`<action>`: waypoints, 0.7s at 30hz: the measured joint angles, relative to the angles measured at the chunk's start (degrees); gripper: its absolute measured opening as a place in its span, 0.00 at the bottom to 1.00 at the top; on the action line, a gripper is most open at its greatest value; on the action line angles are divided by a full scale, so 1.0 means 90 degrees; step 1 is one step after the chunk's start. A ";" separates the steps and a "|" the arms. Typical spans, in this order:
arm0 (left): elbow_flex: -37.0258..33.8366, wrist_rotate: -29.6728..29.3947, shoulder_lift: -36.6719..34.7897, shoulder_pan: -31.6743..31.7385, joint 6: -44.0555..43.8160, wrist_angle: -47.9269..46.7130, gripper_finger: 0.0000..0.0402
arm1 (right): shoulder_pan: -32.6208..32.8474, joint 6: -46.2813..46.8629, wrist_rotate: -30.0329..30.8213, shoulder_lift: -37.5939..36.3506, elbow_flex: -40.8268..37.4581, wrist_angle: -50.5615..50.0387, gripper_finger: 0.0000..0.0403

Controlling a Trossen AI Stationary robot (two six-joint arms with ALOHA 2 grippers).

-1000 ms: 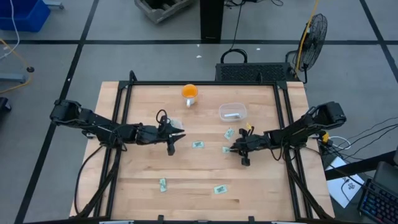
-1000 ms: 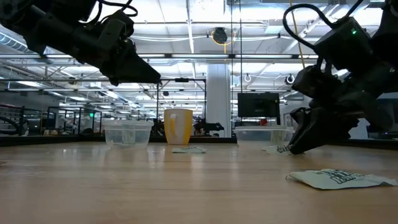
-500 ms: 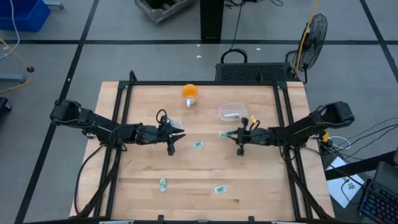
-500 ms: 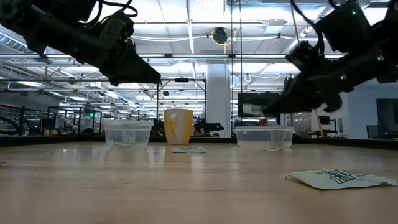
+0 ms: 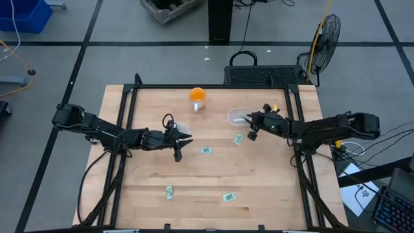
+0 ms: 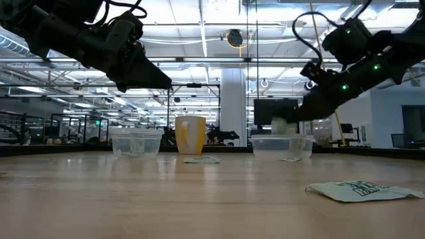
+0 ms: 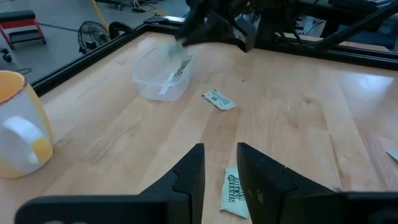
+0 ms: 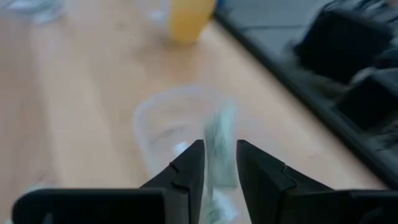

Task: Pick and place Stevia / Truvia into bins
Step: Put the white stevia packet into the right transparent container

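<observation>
My right gripper (image 5: 250,120) hovers over the rounded-rectangular clear bin (image 5: 240,116), shut on a green-and-white Stevia sachet (image 8: 220,144). That bin has at least one sachet lying in it (image 7: 166,79). My left gripper (image 5: 179,147) waits part open above mid-table, touching nothing. A sachet (image 7: 231,186) lies flat on the table under it. More sachets lie flat on the wood: one (image 5: 238,138) near the bin, two (image 5: 169,191) (image 5: 228,196) toward the near edge. The round clear cup (image 6: 136,143) stands left of the yellow mug in the low view. My right gripper pinches the sachet (image 8: 219,155) between its two fingers (image 8: 189,169). The sachet is lifted clear of the table and stands out past the fingertips above the bin's opening (image 8: 177,127). Which edge of the sachet the fingers are on stays hidden by the fingers.
An orange-yellow mug (image 5: 197,97) stands near the far edge, left of the rectangular bin. A black frame rail (image 5: 213,86) runs along the table's far side and down both sides. Mostly bare wood (image 5: 207,175) lies between the two arms and the near edge.
My right gripper rose from the table at right of centre, where it was down on a sachet. It swung toward the far edge to a place above the rectangular bin. The sachet came up with it, lifted clear of the wood.
</observation>
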 joint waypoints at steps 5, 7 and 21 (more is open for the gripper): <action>0.0000 -0.0001 -0.0001 0.0000 0.0003 0.0000 0.24 | -0.0181 0.0019 -0.0572 0.0023 0.0002 -0.0058 0.29; 0.0000 -0.0001 0.0000 0.0000 0.0009 0.0000 0.24 | -0.0182 0.0019 -0.0567 0.0017 0.0002 -0.0056 0.32; 0.0000 0.0000 -0.0001 0.0000 0.0015 0.0000 0.24 | 0.0163 0.0589 -0.2730 0.0015 0.0005 0.0691 0.40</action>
